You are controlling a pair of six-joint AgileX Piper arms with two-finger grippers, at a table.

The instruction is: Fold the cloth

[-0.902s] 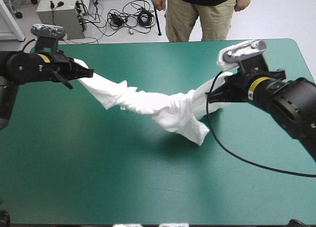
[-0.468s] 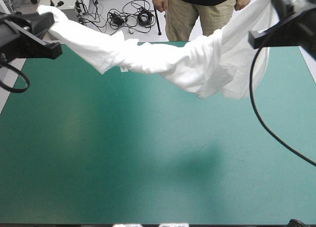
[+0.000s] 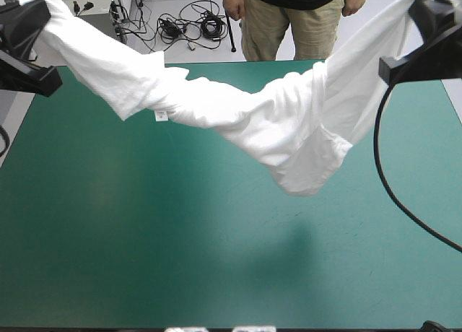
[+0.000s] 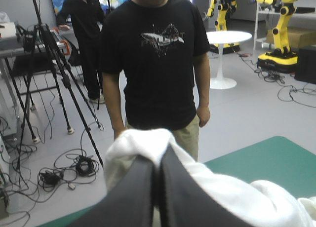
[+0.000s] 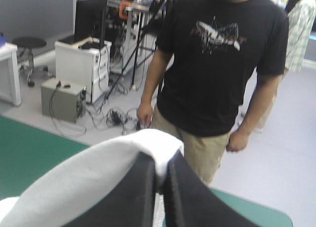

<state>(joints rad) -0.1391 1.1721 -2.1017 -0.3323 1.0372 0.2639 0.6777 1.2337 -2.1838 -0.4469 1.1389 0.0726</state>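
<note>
T-shirt in high view: we are holding it aloft as twisted white band, stretching across far half of table, lowest fold sagging right of middle, seemingly clear of teal-green cover.

Left wrist view: left claw pinching one end, black fingers all but closed, white cloth bunching over tips.

Right wrist view: right claw clamping other end likewise.

Progress, as we are judging it: nothing folded yet; spreading flat and every fold remaining.

The table lies under a smooth teal-green cover.
</note>
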